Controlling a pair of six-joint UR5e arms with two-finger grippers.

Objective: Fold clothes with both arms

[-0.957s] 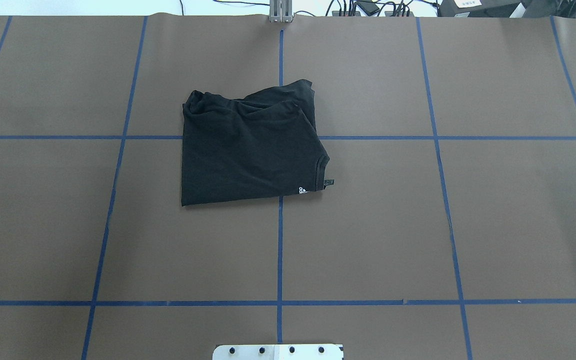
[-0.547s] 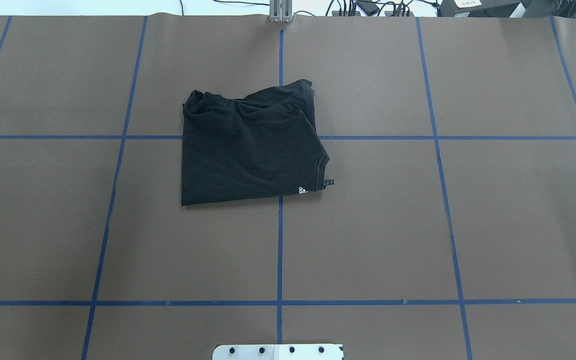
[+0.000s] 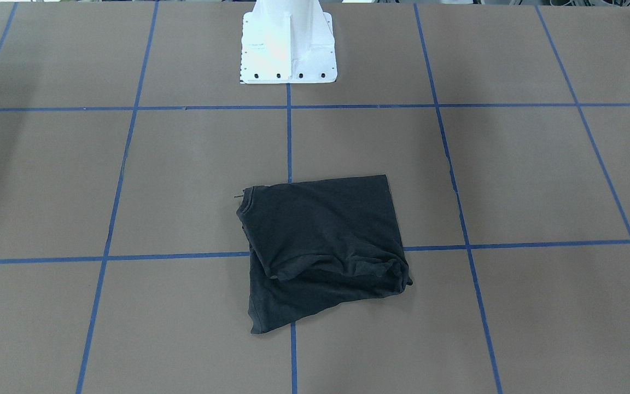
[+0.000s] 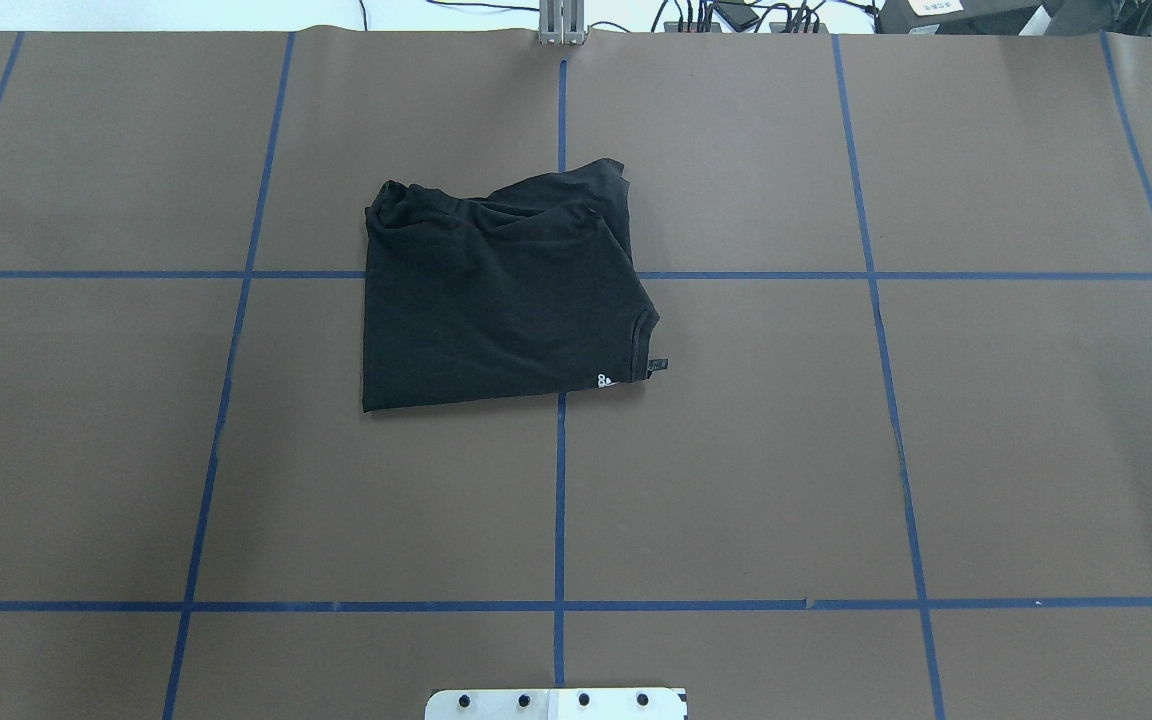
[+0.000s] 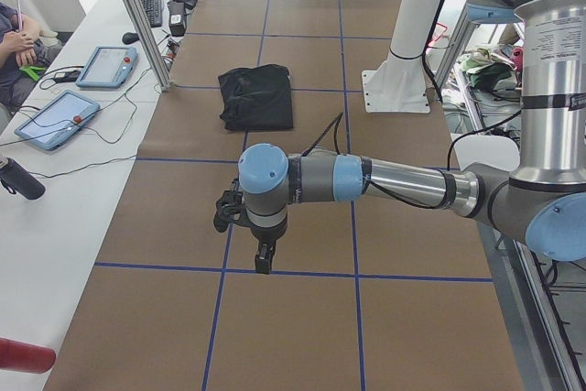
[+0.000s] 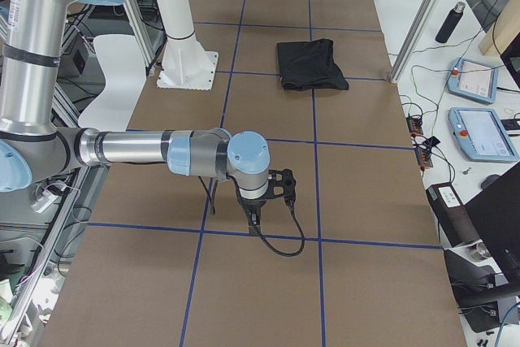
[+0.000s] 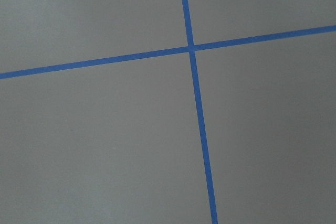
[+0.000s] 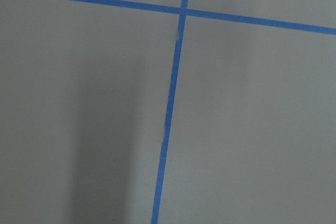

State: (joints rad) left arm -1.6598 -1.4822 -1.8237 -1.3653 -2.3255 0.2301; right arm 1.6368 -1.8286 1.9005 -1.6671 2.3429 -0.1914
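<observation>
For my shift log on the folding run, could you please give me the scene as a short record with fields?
garment: black T-shirt, folded to a rough rectangle, far edge rumpled
place: middle of the brown table, over a crossing of blue tape lines
left end effector: above bare table, clear of the T-shirt; open or shut cannot be told
right end effector: above bare table, clear of the T-shirt; open or shut cannot be told
contact: nothing touches the T-shirt

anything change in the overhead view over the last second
Nothing visibly changed. The shirt lies folded on the same spot of the table, with the same outline and creases.
</observation>
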